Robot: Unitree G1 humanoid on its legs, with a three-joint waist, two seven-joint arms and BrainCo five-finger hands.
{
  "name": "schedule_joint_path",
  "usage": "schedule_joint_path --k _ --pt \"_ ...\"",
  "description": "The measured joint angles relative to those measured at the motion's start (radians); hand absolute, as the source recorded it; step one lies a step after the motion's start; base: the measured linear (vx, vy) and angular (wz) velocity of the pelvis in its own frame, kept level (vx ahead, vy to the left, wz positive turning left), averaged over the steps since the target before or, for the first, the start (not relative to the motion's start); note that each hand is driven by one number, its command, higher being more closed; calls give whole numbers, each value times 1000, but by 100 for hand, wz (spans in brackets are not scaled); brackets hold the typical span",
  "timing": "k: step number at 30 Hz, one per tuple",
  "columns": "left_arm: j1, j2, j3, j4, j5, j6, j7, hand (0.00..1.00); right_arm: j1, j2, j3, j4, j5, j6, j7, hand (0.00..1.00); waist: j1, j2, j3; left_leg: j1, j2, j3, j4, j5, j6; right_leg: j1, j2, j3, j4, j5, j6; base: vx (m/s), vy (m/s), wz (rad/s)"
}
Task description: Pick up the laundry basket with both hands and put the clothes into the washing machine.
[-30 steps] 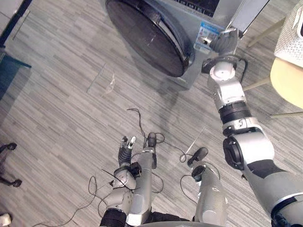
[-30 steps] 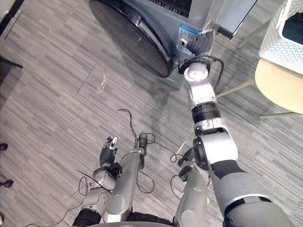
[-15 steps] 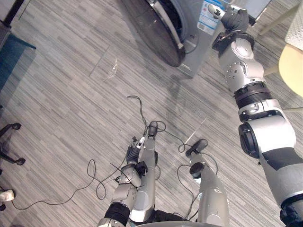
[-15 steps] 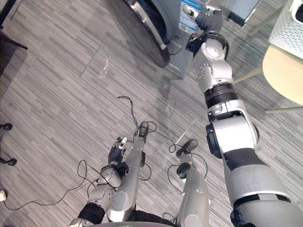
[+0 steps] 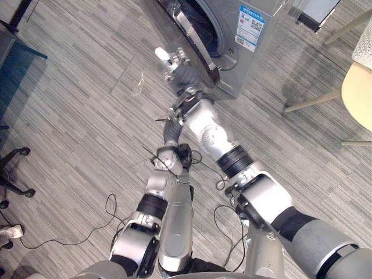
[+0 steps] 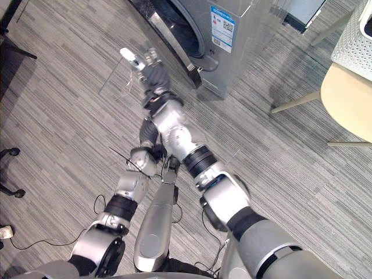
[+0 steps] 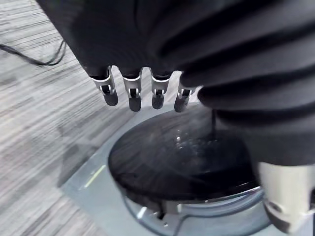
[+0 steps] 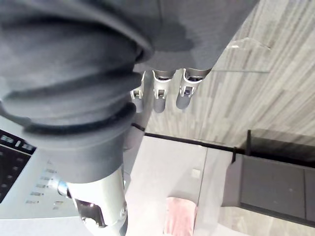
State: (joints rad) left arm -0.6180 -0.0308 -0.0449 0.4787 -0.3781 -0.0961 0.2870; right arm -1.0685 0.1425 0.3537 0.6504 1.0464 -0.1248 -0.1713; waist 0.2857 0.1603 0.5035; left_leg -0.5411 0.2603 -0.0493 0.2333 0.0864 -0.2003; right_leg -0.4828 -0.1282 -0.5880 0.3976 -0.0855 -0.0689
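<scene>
Right robot hand [image 5: 177, 67] hangs slack-fingered and empty near the washing machine [image 5: 264, 58], left robot hand [image 6: 148, 132] equally loose close behind it (laundry basket [image 6: 356, 35] sits well apart on the bench [image 6: 349, 102]), so I'd turn right and grip both rims evenly.

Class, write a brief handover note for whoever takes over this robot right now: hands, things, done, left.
Left hand: open, empty, low over the floor.
Right hand: open, empty, reached out near the door.
Washer: door open.
Basket: on the stool to the right, neither hand on it.
Done: door is open.
Left: grasp basket with both hands, carry it over, empty it into the washer.
</scene>
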Motion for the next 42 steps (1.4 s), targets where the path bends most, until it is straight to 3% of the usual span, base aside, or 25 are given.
schedule_joint_path --k 4,5,7,9,12,16,18,21,23,31,33,38,42 --pt "-74 68 55 78 -1 23 29 0 119 -12 54 -30 -42 -26 2 0 -51 -34 -6 -7 0 12 17 -1 0 -5 3 15 -4 0 1 31 -7 -10" --pt "-76 105 56 90 -1 44 44 0 178 -17 70 -61 -59 -34 9 0 -73 -69 -8 -8 2 13 25 -1 0 -8 7 21 -4 1 1 8 -24 -13" --pt "-76 143 56 101 -1 54 47 0 240 -20 79 -66 -77 -43 24 0 -105 -105 -17 -9 3 13 29 -2 2 -10 9 26 -7 1 1 4 -29 -11" --pt "-79 180 56 105 -2 51 46 0 311 -40 73 -33 -111 -35 26 0 -122 -124 -27 -9 3 13 31 -7 4 -10 14 37 -16 1 2 -10 -12 -8" --pt "-77 214 58 75 -3 22 46 0 330 -99 25 49 -246 33 18 0 -127 -124 -27 -9 3 3 32 -38 2 -14 21 49 -20 -3 9 -36 10 -4" --pt "39 216 56 20 -3 -13 42 0 262 -207 -121 -1 -455 44 -4 0 -133 -139 -26 -19 -5 13 36 -67 9 -27 22 74 -44 -3 35 -65 45 -11" --pt "79 207 55 20 -3 -13 40 0 232 -237 -158 -8 -490 37 -9 0 -134 -140 -25 -22 -9 14 39 -69 14 -27 22 77 -56 3 41 -61 39 -8" --pt "182 176 48 23 -4 -13 25 0 157 -268 -177 -8 -498 20 -27 0 -125 -143 -25 -24 -14 16 41 -70 16 -22 23 82 -81 21 43 -23 16 -4" --pt "216 154 37 23 -12 -13 16 0 132 -262 -166 -2 -493 20 -26 0 -103 -143 -25 -24 -14 15 40 -70 16 -15 29 80 -97 35 42 2 -2 -3" --pt "362 113 -73 24 -114 -11 -24 0 -9 -148 -159 206 -339 29 -26 0 -31 -143 -25 -24 -20 -42 31 -65 18 45 47 36 -160 61 45 50 -10 19" --pt "393 111 -114 19 -131 -11 -45 0 -54 -151 -229 241 -313 33 -47 0 6 -142 -25 -25 -23 -66 27 -65 18 63 53 20 -174 61 45 49 -14 27" --pt "441 105 -150 -20 -159 -11 -73 0 -120 -174 -330 304 -217 19 -77 0 31 -139 -23 -49 -34 -117 16 -59 20 77 54 -32 -194 57 51 36 -8 28" --pt "461 85 -162 -99 -168 -10 -100 0 -166 -255 -347 307 -175 15 -120 0 50 -126 -17 -70 -35 -148 8 -52 17 78 54 -79 -189 49 54 11 -6 22"
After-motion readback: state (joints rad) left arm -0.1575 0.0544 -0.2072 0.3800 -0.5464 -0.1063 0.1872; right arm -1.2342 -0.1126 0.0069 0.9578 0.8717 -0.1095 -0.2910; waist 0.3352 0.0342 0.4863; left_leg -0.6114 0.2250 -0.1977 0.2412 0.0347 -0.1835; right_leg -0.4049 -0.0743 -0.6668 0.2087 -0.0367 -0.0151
